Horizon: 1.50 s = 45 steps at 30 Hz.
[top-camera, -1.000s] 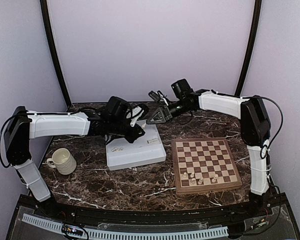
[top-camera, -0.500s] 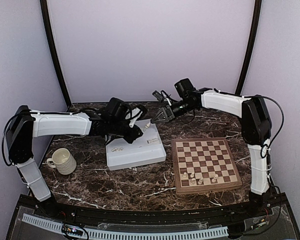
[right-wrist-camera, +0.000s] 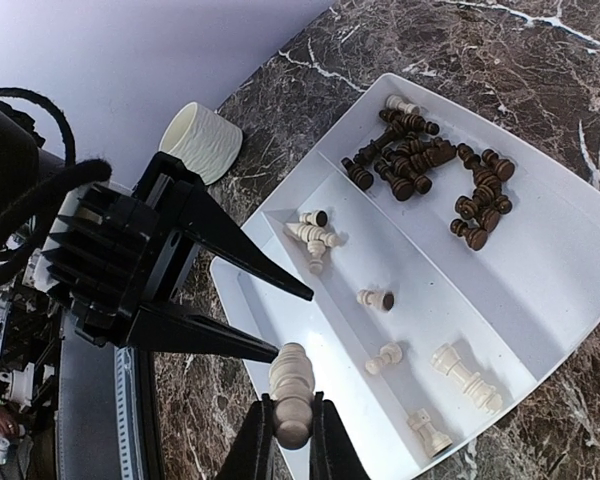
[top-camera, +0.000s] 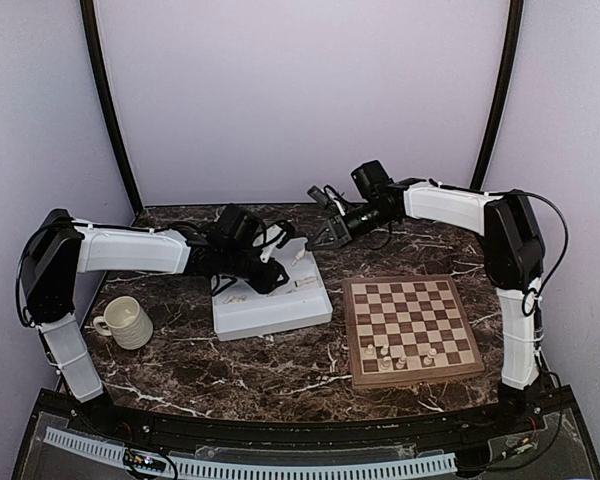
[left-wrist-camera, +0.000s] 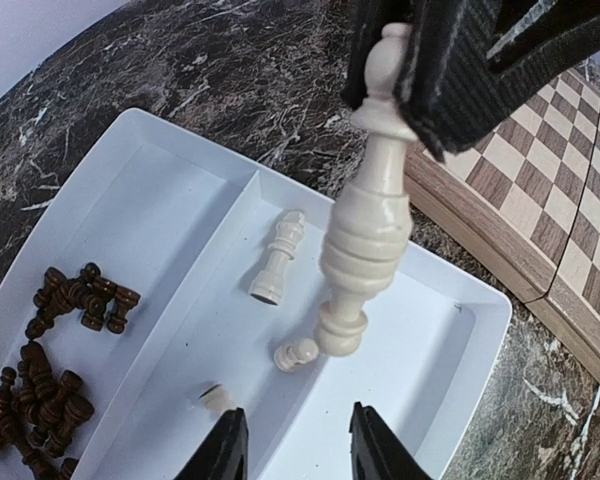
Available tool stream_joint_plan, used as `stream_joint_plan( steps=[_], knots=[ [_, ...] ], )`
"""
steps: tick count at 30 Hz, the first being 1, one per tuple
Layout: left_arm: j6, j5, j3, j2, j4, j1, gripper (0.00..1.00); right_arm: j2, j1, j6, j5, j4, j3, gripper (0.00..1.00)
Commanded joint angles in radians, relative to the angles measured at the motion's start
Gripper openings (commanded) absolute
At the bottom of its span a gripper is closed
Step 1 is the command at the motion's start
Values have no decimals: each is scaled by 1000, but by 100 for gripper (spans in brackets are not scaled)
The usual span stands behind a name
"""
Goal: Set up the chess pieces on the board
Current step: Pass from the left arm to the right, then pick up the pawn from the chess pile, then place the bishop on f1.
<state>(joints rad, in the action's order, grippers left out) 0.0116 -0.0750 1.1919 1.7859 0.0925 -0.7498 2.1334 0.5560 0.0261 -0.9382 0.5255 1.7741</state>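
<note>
My right gripper (right-wrist-camera: pixel 288 435) is shut on the head of a cream chess piece (right-wrist-camera: pixel 291 385), which hangs above the white divided tray (top-camera: pixel 280 310). In the left wrist view this piece (left-wrist-camera: pixel 368 210) hangs from the right gripper (left-wrist-camera: pixel 400 70) over the tray's cream compartment. My left gripper (left-wrist-camera: pixel 298 450) is open and empty just beside and below it; it also shows in the right wrist view (right-wrist-camera: pixel 295 323). Several cream pieces (left-wrist-camera: pixel 278 258) and dark pieces (left-wrist-camera: pixel 50 370) lie in the tray. The chessboard (top-camera: pixel 410 322) has a few cream pieces (top-camera: pixel 395 355) near its front edge.
A cream ribbed mug (top-camera: pixel 125 322) stands on the marble table at the left, also seen in the right wrist view (right-wrist-camera: pixel 202 140). The tray (right-wrist-camera: pixel 570 270) lies between mug and board. The board's edge (left-wrist-camera: pixel 500 250) lies right beside the tray.
My left arm has stretched lower over the tray, its gripper now apart from the cream piece. My right gripper has drawn slightly back and right with the piece.
</note>
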Motion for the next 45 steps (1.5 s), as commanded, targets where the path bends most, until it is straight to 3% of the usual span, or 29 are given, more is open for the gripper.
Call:
stream_joint_plan(
  steps=[1, 7, 15, 23, 30, 37, 45],
  knots=[
    [-38, -56, -12, -16, -64, 4, 39, -23, 12, 8, -6, -2, 11, 0],
    [-57, -94, -3, -3, -109, 5, 36, -18, 24, 8, -14, 0, 9, 0],
    [-58, -118, 29, 21, -132, 4, 25, -15, 31, 8, -20, 2, 14, 0],
    [-57, -132, 26, 21, -143, 5, 3, -18, 31, 21, -12, 9, 10, 0],
    [-71, -121, 21, -5, -109, 6, 0, -37, 21, 86, 60, 72, 47, 0],
    [-129, -113, 8, -90, 1, 20, 0, -210, 0, 218, 218, 109, -54, 0],
    [-158, -164, 157, -65, 171, 50, 0, -482, -11, 400, 398, 168, -297, 0]
  ],
)
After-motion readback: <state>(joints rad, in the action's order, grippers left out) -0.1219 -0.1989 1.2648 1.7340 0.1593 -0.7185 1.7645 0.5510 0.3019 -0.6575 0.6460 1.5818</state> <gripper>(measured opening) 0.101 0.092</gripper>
